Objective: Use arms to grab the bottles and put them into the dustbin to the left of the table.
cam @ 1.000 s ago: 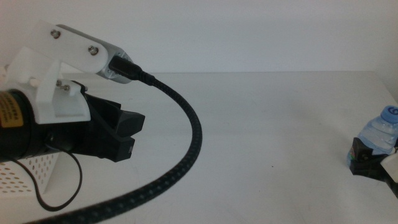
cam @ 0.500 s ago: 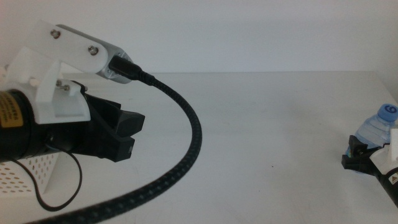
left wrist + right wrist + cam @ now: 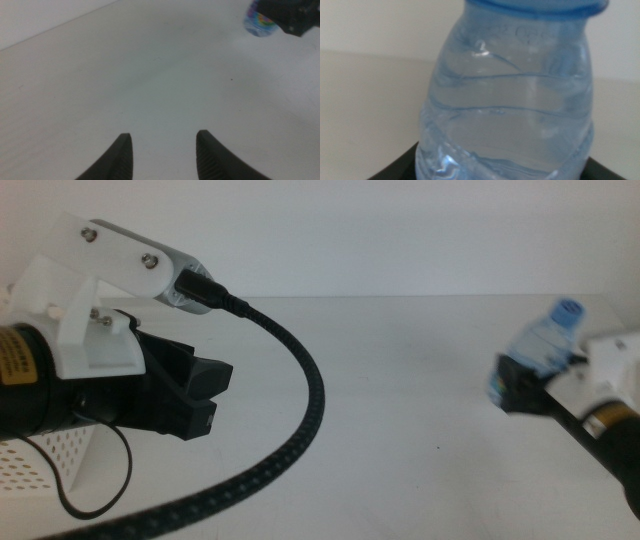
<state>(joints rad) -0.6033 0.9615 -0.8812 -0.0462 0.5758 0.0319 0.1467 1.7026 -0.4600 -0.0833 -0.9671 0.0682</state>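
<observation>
The right gripper (image 3: 515,385), clamped on the small water bottle (image 3: 545,345), carries it above the table's (image 3: 400,410) right edge; next comes crossing leftward to the middle of the table. The left gripper (image 3: 162,150) waits with jaws apart.

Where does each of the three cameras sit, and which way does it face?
Middle: above the table, facing forward and down; both arms show, left gripper, right gripper.
Left wrist: on the left arm, over bare table; open jaws.
Right wrist: on the right arm, close on the bottle.
All three share the bottle.
</observation>
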